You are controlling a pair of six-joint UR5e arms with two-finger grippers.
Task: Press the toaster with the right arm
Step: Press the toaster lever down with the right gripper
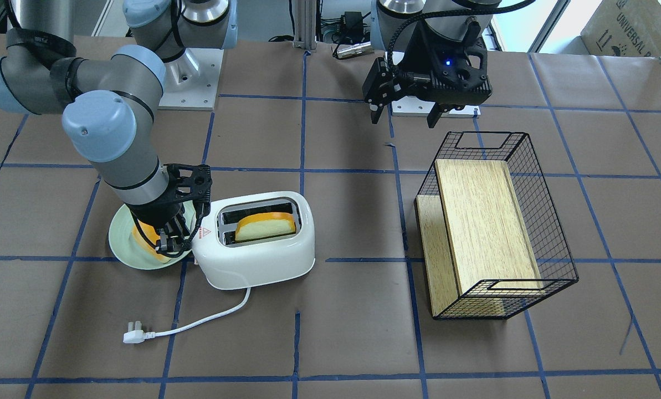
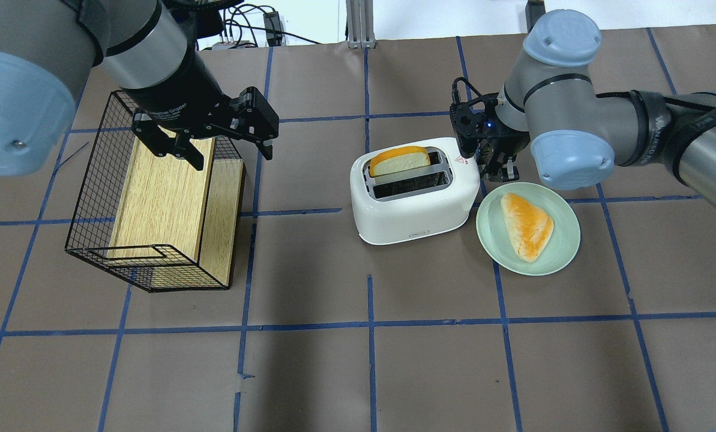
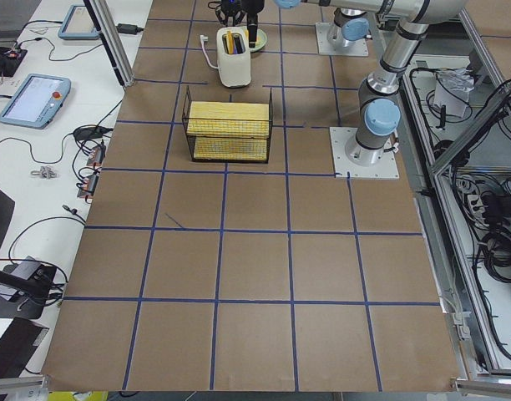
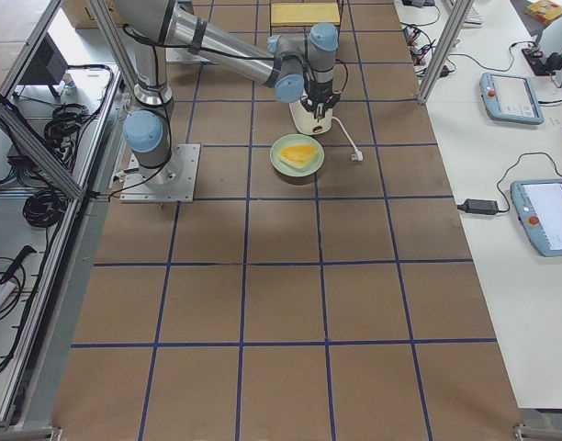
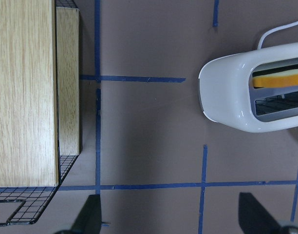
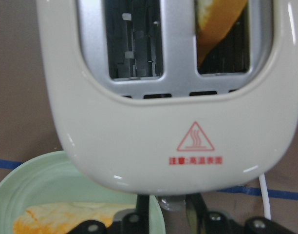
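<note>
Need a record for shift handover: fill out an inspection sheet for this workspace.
Surface: table covered in brown paper with a blue tape grid.
Job's things: toaster, one bread slice in a slot; right gripper at its red-triangle end.
Clutter: upright wire basket holding wooden boards; green plate with a bread piece beside the toaster.
Grippers: left gripper open, beside the basket; right jaws' state unclear.
Cables: toaster cord loose, plug lying on the table.
Surroundings: teach pendants on side benches; no people seen.
</note>
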